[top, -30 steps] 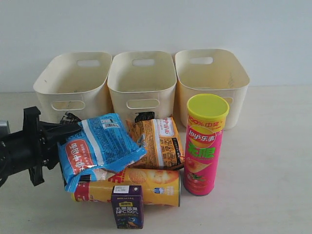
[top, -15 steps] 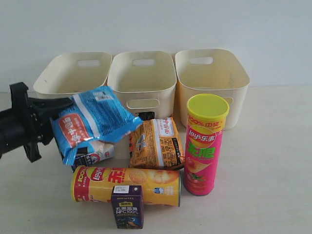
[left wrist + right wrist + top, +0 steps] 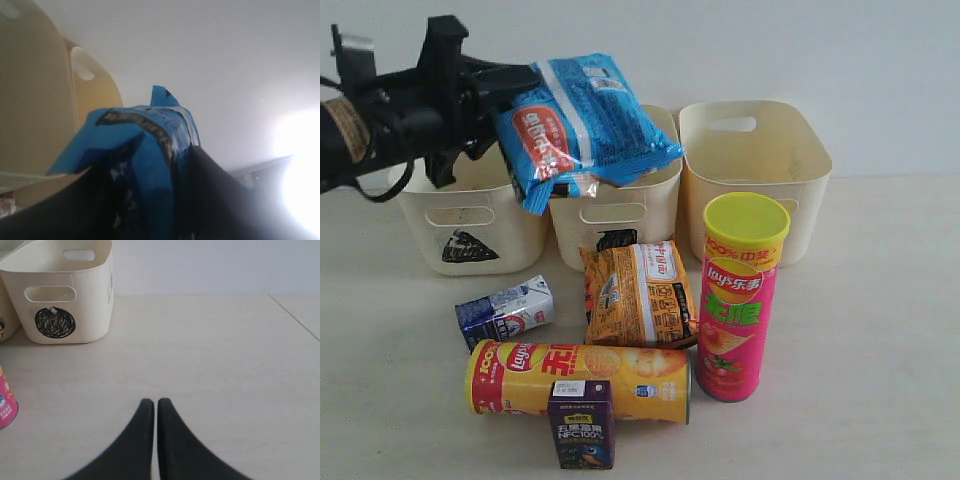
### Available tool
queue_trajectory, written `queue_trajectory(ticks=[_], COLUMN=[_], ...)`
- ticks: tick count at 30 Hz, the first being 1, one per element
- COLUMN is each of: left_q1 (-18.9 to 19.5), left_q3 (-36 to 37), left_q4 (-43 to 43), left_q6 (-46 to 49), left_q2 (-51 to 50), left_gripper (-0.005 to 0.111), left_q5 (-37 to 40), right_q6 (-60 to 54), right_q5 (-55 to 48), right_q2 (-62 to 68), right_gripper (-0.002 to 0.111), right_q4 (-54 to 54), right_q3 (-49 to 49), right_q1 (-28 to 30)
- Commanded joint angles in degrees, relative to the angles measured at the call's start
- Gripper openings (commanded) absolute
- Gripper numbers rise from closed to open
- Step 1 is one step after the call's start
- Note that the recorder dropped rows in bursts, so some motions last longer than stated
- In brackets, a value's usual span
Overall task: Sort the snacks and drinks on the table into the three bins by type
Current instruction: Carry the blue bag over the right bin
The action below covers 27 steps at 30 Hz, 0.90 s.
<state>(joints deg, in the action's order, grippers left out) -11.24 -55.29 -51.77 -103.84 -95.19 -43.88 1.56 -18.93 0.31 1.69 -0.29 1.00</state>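
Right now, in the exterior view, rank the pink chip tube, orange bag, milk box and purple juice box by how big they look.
1. pink chip tube
2. orange bag
3. purple juice box and milk box: about alike, and the juice box sits nearer the camera, so I leave them unranked.

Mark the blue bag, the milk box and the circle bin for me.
blue bag (image 3: 585,125), exterior view, middle of its front face
milk box (image 3: 506,312), exterior view, its facing side
circle bin (image 3: 91,315), right wrist view, bare front wall
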Motion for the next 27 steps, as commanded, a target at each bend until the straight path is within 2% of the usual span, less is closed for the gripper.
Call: queue_trajectory(ticks=[1,4,8,17,27], left_q1=[-3.28,-5.53,-9.22,-16.64,-19.51], left_q3=[-7.89,-12.82,-19.17,-30.27,-40.19], left_q4=[-1.64,-1.64,-1.76,-1.76,-1.12], left_q6=[-0.71,-0.50,7.73,18.31,21.42], left_q2=[-1.89,-4.17,-7.82,-14.66,-20.94], left_gripper=[0.004,0.004,0.004,0.004,0.004], left_q5=[4.40,6.73,12.64,26.03,29.31], right_q6=[-0.18,-0.18,-0.18,-0.18,-0.18], right_q5=[0.44,0.44,0.44,0.44,0.44], right_q2=[-0.31,-0.31,-0.31,-0.31,-0.31], right_gripper=[0.000,0.000,0.000,0.000,0.000], right_q4=[0.37,0.37,0.37,0.37,0.37], right_q3=[0.29,0.29,0.29,0.29,0.29], right_q1=[-0.05,-0.05,-0.05,-0.05,-0.05])
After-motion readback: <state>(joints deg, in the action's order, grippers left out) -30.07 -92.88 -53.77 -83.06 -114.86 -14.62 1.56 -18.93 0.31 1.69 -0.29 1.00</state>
